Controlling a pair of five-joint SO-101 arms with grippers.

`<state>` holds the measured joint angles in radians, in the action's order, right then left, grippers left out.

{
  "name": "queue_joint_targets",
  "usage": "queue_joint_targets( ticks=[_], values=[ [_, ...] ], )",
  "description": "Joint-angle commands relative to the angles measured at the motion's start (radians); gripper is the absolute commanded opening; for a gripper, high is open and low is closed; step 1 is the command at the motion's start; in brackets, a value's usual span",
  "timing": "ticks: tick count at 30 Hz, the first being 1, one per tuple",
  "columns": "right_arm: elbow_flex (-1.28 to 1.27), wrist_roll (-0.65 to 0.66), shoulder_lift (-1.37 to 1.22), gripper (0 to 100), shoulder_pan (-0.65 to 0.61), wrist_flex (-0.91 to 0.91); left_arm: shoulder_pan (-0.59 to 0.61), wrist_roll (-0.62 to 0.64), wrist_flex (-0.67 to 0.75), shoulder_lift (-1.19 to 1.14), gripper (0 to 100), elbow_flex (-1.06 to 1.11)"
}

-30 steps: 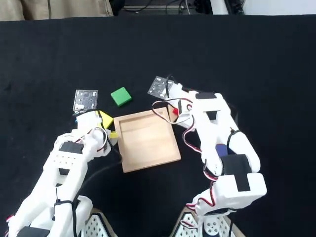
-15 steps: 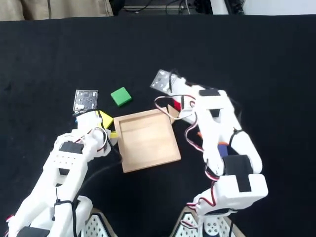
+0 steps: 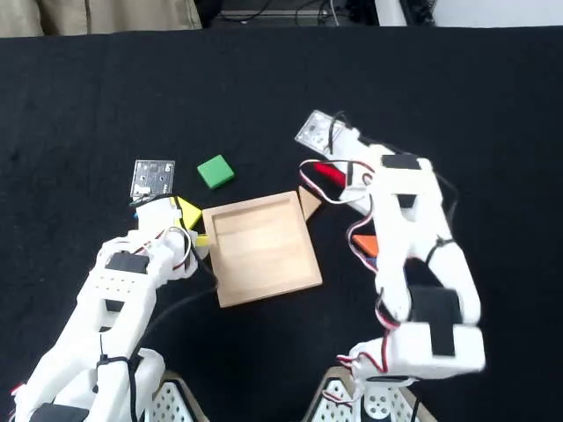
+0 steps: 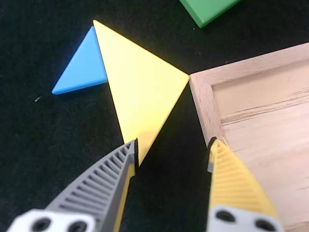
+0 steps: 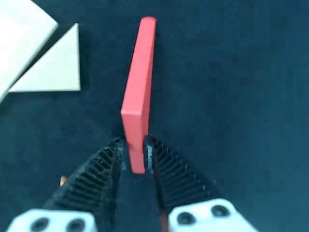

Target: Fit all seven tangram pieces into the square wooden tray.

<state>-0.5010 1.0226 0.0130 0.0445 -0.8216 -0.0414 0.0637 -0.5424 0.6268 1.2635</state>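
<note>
I count seven pieces from here: one each of green, yellow, blue, dark blue, red, orange and pale wood. There is one square wooden tray (image 3: 213, 255), light-grained with a raised rim, near the middle of the black table (image 3: 493, 105).

My right gripper (image 5: 135, 154) is clamped on the red piece (image 5: 137, 96) - a flat slab held on edge, with the black ribbed fingers (image 5: 166, 166) pressed to both faces at one end. In the high view it is just beyond the tray's far right corner. The pale wood triangle (image 5: 53, 67) lies flat on the table there, its point almost at that corner. The orange piece (image 3: 365, 243) lies off the tray's right edge, partly under the right arm, so I can't tell its shape.

My left gripper (image 4: 171, 145) stands part open with nothing in it. The grey-and-yellow finger (image 4: 113, 179) has its tip against the narrow corner of the yellow triangle (image 4: 137, 99), and the other tip sits over the tray's rim at the far left corner. The yellow triangle is large, smooth and flat on the table, with one corner touching that tray corner. The smaller blue triangle (image 4: 84, 65) butts against its outer edge. The green piece (image 3: 215, 171) - a square block - lies a little farther toward the far edge of the table, apart from the tray.
</note>
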Motion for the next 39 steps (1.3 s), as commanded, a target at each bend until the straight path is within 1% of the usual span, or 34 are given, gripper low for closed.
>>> queue_joint_targets(
  ticks=[1,5,8,10,13,16,19,22,24,29,32,39],
  values=[
    [0.059,0.009,0.147,1.1,0.008,-0.081,-0.004,-0.002,0.014,0.006,25,-0.042],
    [0.059,0.014,0.232,1.1,-0.015,-0.196,-0.004,-0.002,0.011,0.012,25,-0.041],
    [0.058,0.017,0.280,1.1,-0.078,-0.319,0.010,0.000,0.006,0.015,25,-0.041],
    [0.048,0.017,0.291,1.1,-0.158,-0.391,0.088,0.032,0.011,0.017,25,-0.051],
    [0.033,0.014,0.308,1.1,-0.281,-0.479,0.236,0.160,0.006,0.017,25,-0.076],
    [0.019,0.011,0.331,1.1,-0.405,-0.546,0.317,0.173,0.006,0.017,25,-0.085],
    [-0.018,0.009,0.343,1.1,-0.505,-0.592,0.352,0.175,0.006,0.017,25,-0.093],
    [-0.061,0.014,0.341,1.1,-0.574,-0.588,0.346,0.175,0.012,0.015,25,-0.090],
    [-0.093,0.011,0.338,1.1,-0.597,-0.548,0.338,0.175,0.012,0.015,25,-0.087],
    [-0.209,0.009,0.338,1.1,-0.600,-0.399,0.329,0.173,0.014,0.015,25,-0.084],
    [-0.225,-0.032,0.338,1.1,-0.597,-0.339,0.329,0.173,0.014,0.015,25,-0.084],
    [-0.237,-0.041,0.338,1.1,-0.595,-0.333,0.329,0.173,0.014,0.015,25,-0.084]
  ],
)
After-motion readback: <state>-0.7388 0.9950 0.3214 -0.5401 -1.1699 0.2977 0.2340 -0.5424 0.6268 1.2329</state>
